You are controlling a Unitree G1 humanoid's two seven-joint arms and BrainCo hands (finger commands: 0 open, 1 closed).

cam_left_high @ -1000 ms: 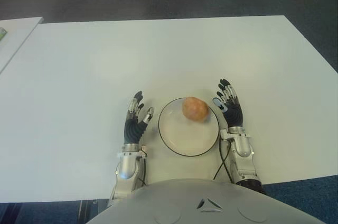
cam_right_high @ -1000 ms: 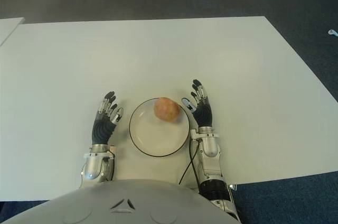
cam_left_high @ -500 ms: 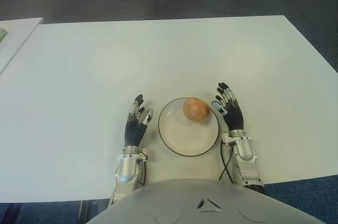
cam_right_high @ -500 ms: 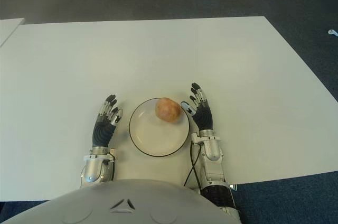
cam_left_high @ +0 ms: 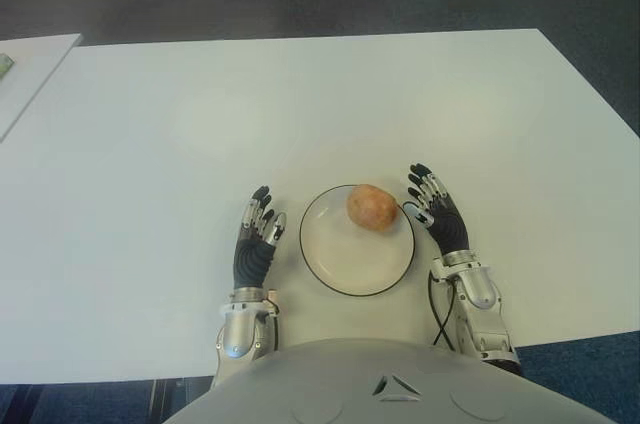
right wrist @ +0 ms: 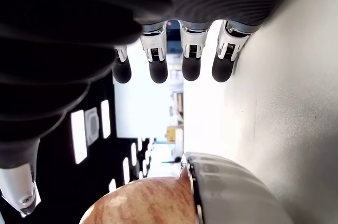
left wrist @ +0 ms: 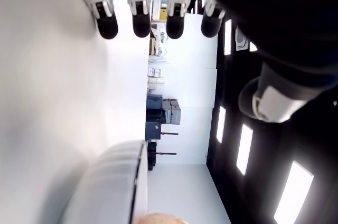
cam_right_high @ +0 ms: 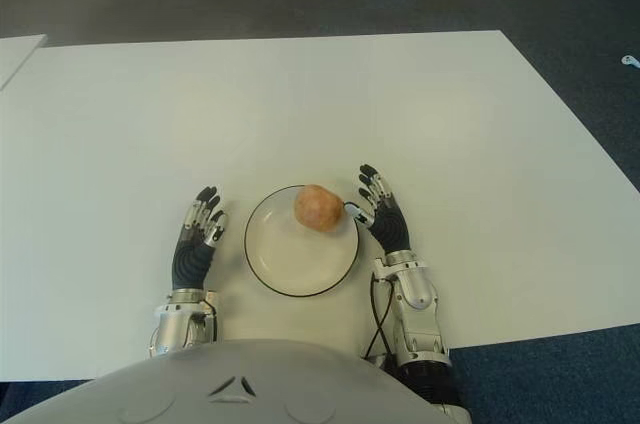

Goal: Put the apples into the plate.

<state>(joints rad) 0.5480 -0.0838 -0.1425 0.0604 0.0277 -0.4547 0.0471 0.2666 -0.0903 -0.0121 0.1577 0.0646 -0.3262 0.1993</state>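
Note:
One reddish-orange apple (cam_left_high: 371, 208) lies inside the white plate (cam_left_high: 345, 262), toward its far right rim. My right hand (cam_left_high: 432, 206) shows just right of the plate, fingers straight and spread, holding nothing; its wrist view shows the apple (right wrist: 142, 202) and plate rim (right wrist: 222, 182) close by. My left hand (cam_left_high: 258, 231) shows just left of the plate, fingers extended and empty. The plate rim (left wrist: 113, 182) appears in the left wrist view too.
The white table (cam_left_high: 300, 104) stretches wide beyond the plate. A second white surface (cam_left_high: 30, 69) stands at the far left edge. Dark floor lies beyond the table's far side.
Both hands have drawn back toward my body, a little nearer the table's front edge. The apple and plate have stayed put.

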